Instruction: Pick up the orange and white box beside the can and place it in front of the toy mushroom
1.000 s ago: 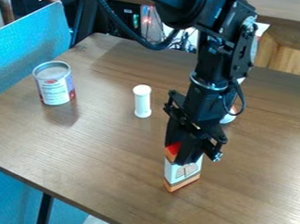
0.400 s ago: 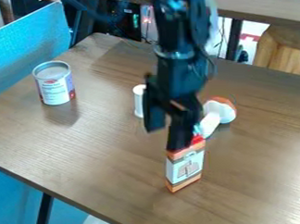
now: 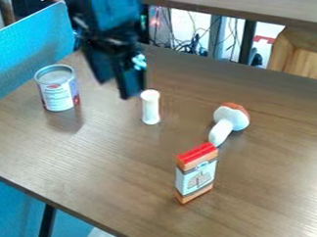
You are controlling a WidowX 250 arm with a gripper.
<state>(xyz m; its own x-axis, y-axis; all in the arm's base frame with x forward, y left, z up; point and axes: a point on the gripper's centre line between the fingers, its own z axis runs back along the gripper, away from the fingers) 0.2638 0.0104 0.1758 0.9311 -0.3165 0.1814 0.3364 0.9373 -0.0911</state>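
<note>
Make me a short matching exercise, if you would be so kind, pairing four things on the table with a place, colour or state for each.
1. Box
2. Mushroom
3. Can
4. Small cylinder

A. Farthest left of the four
B. Upright, white all over
C. Upright, with a bright red top
D. Lying over, with a white stem and an orange-red cap

Right pairs: 1-C, 2-D, 3-A, 4-B
</note>
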